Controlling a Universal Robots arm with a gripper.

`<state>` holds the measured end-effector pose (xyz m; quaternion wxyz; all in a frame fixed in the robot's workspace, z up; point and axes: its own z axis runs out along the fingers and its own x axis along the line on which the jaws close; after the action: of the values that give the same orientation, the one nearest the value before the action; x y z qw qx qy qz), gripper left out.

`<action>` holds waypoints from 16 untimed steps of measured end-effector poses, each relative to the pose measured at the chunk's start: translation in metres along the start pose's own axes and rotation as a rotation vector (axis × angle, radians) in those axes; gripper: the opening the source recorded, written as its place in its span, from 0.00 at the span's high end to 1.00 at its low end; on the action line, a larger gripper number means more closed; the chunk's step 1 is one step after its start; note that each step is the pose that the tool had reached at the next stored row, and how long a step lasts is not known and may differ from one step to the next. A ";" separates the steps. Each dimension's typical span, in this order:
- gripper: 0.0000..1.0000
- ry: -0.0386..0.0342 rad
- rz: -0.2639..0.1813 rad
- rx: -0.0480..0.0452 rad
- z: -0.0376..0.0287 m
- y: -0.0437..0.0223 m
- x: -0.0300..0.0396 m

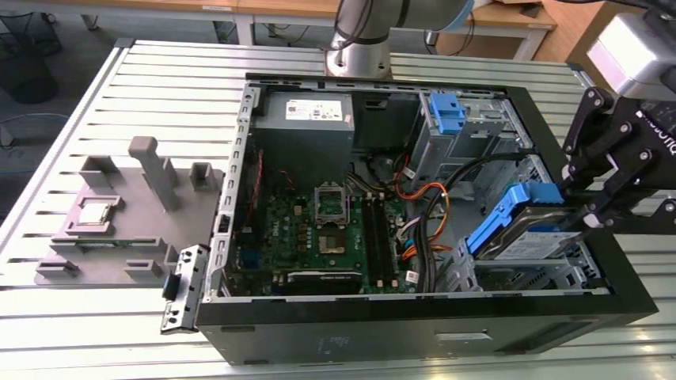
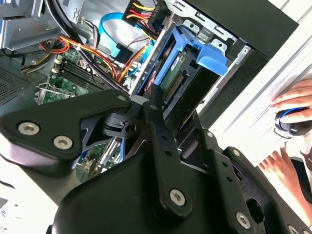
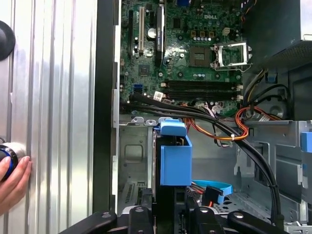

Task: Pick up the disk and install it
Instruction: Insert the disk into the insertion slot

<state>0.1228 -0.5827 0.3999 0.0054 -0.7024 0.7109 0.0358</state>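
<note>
The disk (image 1: 525, 229), a silver-grey drive in a bright blue carrier, hangs tilted over the metal drive bay (image 1: 528, 277) at the exterior view's right, inside the open computer case (image 1: 423, 332). My gripper (image 1: 586, 204) is shut on the disk's outer end, at the case's wall. In the first wrist view the carrier's blue tab (image 3: 174, 156) points away from my gripper (image 3: 168, 215), whose fingers stand on either side of it. The second wrist view shows the disk (image 2: 187, 68) edge-on, with its connector end and blue tab over the bay.
Black, orange and blue cables (image 1: 438, 202) run beside the bay, next to the motherboard (image 1: 317, 229). An upright blue bracket (image 1: 448, 112) stands at the back. A grey fixture (image 1: 116, 214) lies on the slatted table. A person's hand (image 3: 12, 180) rests outside the case.
</note>
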 end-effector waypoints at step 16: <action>0.65 0.0004 0.000 0.0000 0.0285 -0.0013 0.0056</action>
<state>0.1228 -0.5866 0.3711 0.0053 -0.7024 0.7109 0.0357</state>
